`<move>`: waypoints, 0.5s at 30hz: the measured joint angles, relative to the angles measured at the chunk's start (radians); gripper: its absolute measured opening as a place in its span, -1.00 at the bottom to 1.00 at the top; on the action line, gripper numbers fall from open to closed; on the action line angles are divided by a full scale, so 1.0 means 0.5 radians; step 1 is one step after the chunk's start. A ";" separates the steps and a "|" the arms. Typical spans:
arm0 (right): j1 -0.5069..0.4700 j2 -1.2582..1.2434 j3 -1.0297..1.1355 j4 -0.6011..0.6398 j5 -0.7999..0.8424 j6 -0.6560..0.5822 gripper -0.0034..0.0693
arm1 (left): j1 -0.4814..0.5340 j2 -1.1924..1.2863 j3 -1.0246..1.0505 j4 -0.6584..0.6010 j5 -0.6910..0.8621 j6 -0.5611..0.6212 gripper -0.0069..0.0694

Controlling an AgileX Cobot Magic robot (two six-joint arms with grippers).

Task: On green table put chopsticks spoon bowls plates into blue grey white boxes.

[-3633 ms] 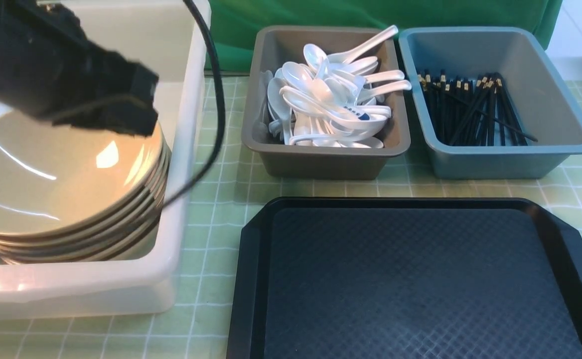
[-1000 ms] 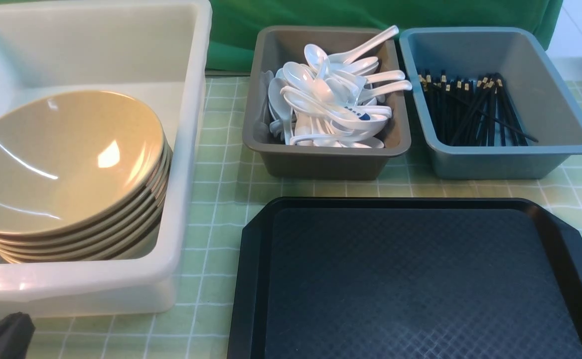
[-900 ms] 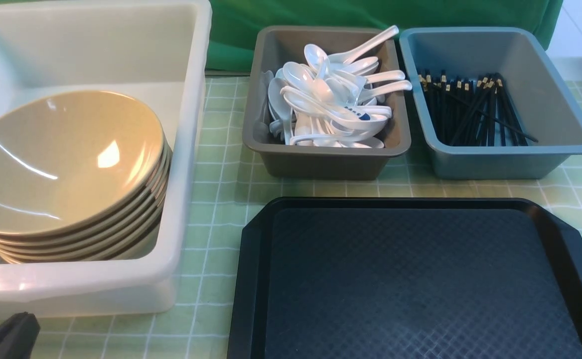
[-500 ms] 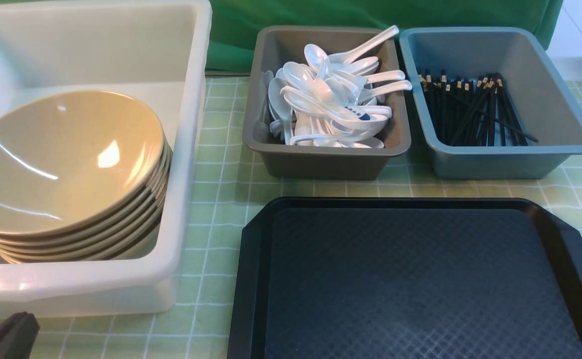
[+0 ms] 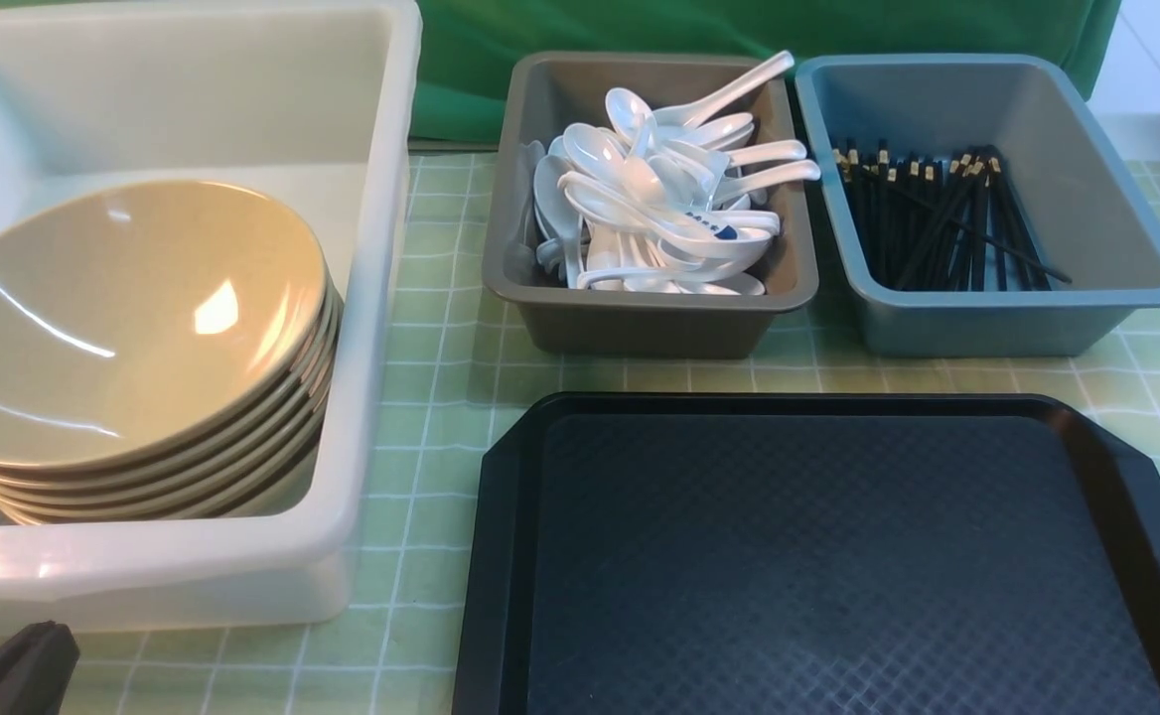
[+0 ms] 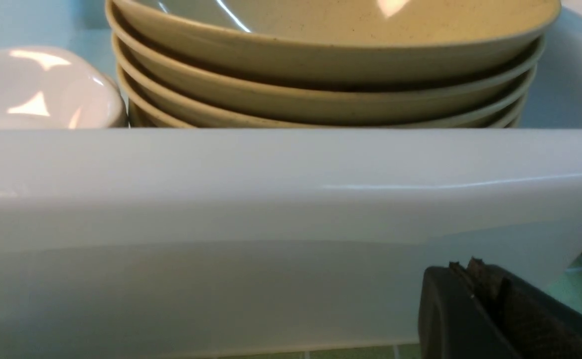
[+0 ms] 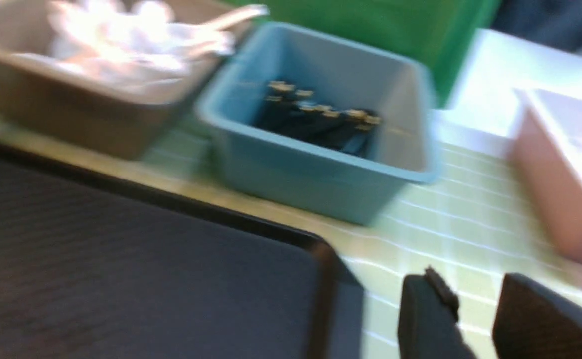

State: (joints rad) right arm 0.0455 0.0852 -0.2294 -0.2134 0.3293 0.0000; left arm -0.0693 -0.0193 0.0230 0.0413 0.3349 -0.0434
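Bowls (image 5: pixel 123 318) glossy tan, stacked; tray (image 5: pixel 838 556) black, textured.

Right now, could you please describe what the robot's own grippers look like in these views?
Only parts show. The left gripper has matte black fingers with a rough, notched top edge; a black wedge of it shows in the front view. The right gripper is blurred: two chunky black fingers. No cables, markings or arm links show.

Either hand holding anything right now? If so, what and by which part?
Nothing held. Left hand is shut on nothing, low in front of the white box. Right hand is open, nothing between its fingers, above the green table beside the black tray.
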 joint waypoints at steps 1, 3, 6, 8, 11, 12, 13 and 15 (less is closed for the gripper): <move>-0.106 -0.016 0.063 0.016 0.002 0.000 -0.31 | 0.000 0.000 0.000 0.000 0.000 0.000 -0.82; -0.235 -0.045 0.161 0.054 0.009 0.000 -0.30 | 0.000 0.000 0.000 0.000 -0.001 0.000 -0.82; -0.333 -0.110 0.330 0.113 0.020 0.000 -0.29 | 0.000 0.000 0.000 0.000 -0.001 0.000 -0.82; -0.349 -0.170 0.440 0.122 0.022 0.000 -0.29 | 0.000 0.000 0.001 0.000 -0.002 0.000 -0.82; -0.379 -0.192 0.466 0.125 -0.076 0.000 -0.29 | 0.000 0.000 0.002 0.000 -0.007 0.002 -0.82; -0.386 -0.192 0.471 0.127 -0.092 0.000 -0.29 | 0.000 0.000 0.002 -0.002 -0.007 0.002 -0.82; -0.389 -0.192 0.471 0.127 -0.102 0.017 -0.29 | 0.000 0.000 0.002 -0.002 -0.008 0.002 -0.82; -0.389 -0.192 0.474 0.130 -0.110 0.046 -0.28 | 0.000 0.000 0.002 -0.004 -0.008 0.002 -0.82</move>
State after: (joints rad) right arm -0.1488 -0.0107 0.0076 -0.1482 0.2742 0.0229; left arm -0.0693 -0.0193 0.0241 0.0394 0.3309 -0.0423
